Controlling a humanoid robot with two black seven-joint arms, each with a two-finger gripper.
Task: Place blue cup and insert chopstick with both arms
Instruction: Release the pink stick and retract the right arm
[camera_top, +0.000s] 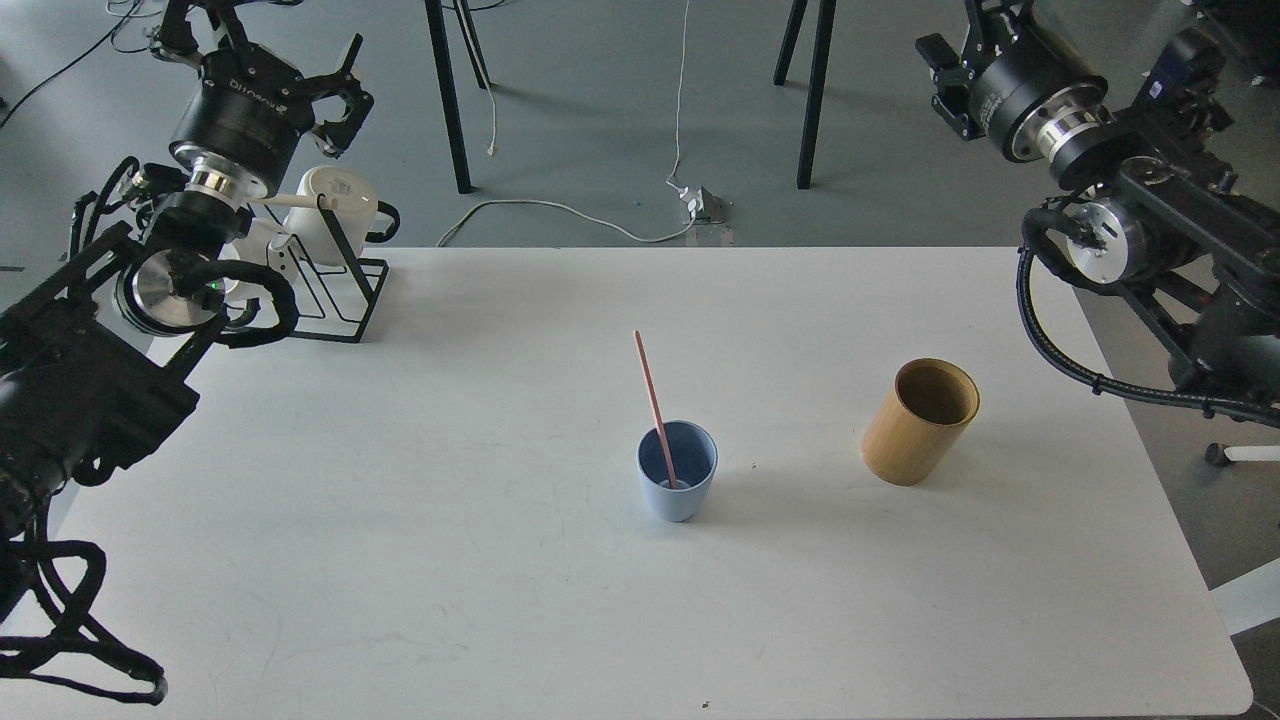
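The blue cup (677, 487) stands upright near the middle of the white table (400, 520). The pink chopstick (652, 400) stands in it, its lower end in the cup and its top leaning to the upper left. My left gripper (345, 92) is raised at the far left above the mug rack, fingers spread and empty. My right gripper (938, 78) is raised at the top right, beyond the table's far edge and well away from the cup. It is dark and seen at an angle, so its fingers cannot be told apart.
A tan bamboo cylinder (920, 420) stands upright to the right of the cup. A black wire rack (335, 290) with white mugs (335, 200) is at the table's far left corner. Chair legs and cables lie on the floor behind.
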